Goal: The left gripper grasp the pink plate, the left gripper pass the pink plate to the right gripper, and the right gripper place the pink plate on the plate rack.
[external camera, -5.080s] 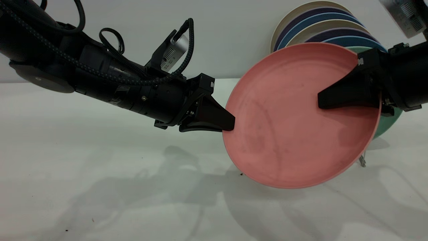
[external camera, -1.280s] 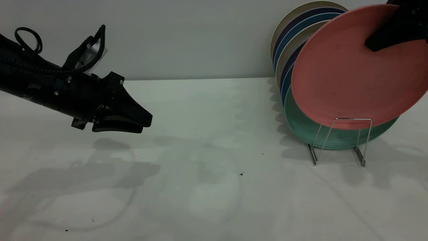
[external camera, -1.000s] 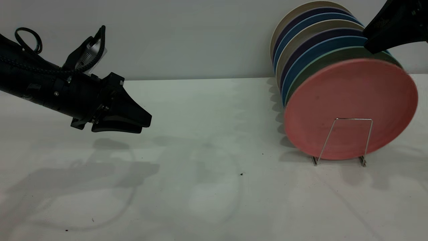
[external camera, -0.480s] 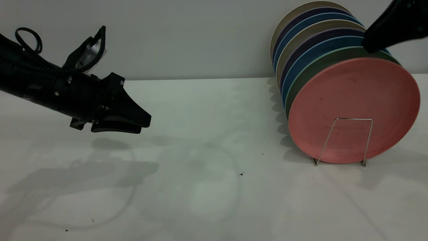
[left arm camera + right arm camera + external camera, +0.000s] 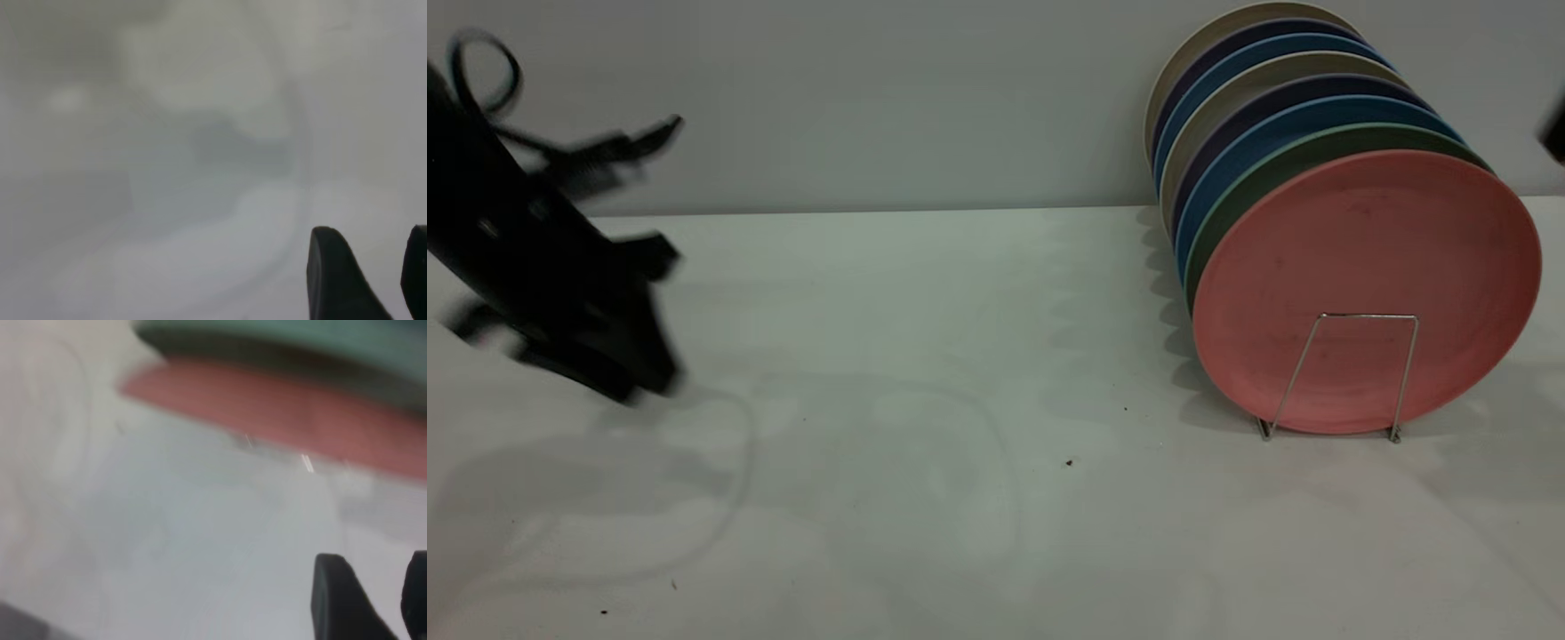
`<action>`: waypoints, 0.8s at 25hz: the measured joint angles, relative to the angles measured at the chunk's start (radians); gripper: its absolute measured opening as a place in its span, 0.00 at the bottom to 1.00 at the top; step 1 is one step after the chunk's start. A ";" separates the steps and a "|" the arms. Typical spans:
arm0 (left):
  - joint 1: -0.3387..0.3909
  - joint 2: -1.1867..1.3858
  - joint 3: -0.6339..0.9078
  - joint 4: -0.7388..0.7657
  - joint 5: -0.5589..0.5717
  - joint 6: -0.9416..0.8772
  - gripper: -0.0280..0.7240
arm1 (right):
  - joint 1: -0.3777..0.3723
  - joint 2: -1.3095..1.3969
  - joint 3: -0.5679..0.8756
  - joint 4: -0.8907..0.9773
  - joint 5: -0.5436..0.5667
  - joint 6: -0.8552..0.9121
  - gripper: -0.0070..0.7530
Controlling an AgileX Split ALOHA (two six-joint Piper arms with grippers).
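The pink plate [image 5: 1365, 267] stands upright on the plate rack [image 5: 1369, 315], at the front of a row of plates, with nothing holding it. In the right wrist view it is a pink band [image 5: 287, 407] beyond my right gripper [image 5: 373, 587], which is open, empty and well clear of it. In the exterior view only a dark sliver of the right arm [image 5: 1556, 140] shows at the right edge. My left gripper [image 5: 618, 373] is blurred at the far left, low over the table. The left wrist view shows this gripper [image 5: 377, 267] open over bare table.
Behind the pink plate the rack holds a mint-green plate [image 5: 1280, 156] and several blue, purple and beige plates [image 5: 1254, 53]. The green plate [image 5: 300, 340] also shows in the right wrist view. The white table [image 5: 960, 356] runs between the arms, against a grey wall.
The left arm has swung left and down, now blurred. The right gripper has drawn away to the right, almost out of the exterior view. The pink plate stays in the rack.
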 joint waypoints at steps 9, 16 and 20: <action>-0.003 -0.325 -0.036 0.494 0.296 -0.359 0.42 | 0.000 -0.080 0.011 -0.174 0.196 0.135 0.51; -0.003 -0.721 0.076 0.378 0.316 -0.317 0.42 | 0.000 -0.328 0.160 -0.162 0.209 0.139 0.54; -0.003 -0.896 0.133 0.378 0.384 -0.316 0.44 | 0.000 -0.533 0.234 -0.157 0.223 0.139 0.55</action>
